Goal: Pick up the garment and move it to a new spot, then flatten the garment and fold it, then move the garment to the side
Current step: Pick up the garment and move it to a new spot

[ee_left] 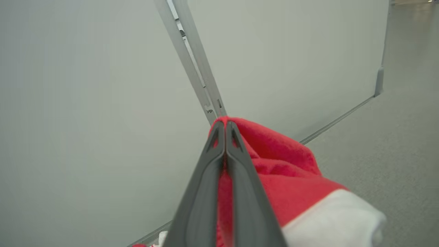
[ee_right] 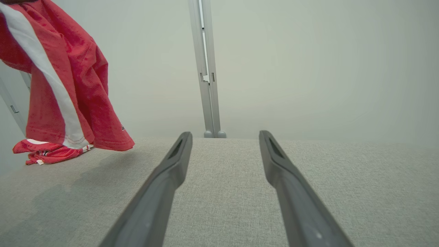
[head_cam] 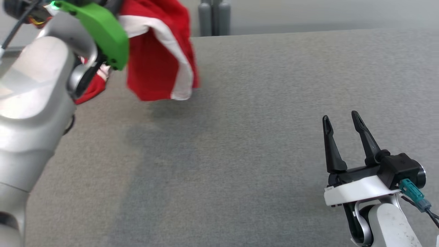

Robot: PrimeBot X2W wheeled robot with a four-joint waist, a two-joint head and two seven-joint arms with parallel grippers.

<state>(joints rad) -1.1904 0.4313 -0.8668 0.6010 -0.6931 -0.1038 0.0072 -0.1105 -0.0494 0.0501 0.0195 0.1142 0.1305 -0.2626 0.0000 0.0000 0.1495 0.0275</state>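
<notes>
left wrist view has the left end effector [ee_left: 225,125] clenched, its two dark fingers pressed together along their whole length with a fold of the red garment [ee_left: 291,178] pinched between them; red cloth peeks out at the tips and between the fingers, and the rest spills off to the right of the fingers, ending in a white band. seen from the head view, the garment hangs from that grip at the far left of the grey bench [head_cam: 274,103], partly behind the arm's green cover [head_cam: 106,31], its hem lifted off the surface and throwing a soft shadow below. a broad white stripe runs down the red cloth. from the right wrist view, a crumpled red and white garment lies on the bench beyond the hanging one, near the far left edge. the right end effector [head_cam: 340,116] sits at the lower right, well apart from the garment, its fingers spread wide, released, with nothing between them and only bare bench beyond, a pale upright post [ee_right: 205,68] rising past the far edge.
</notes>
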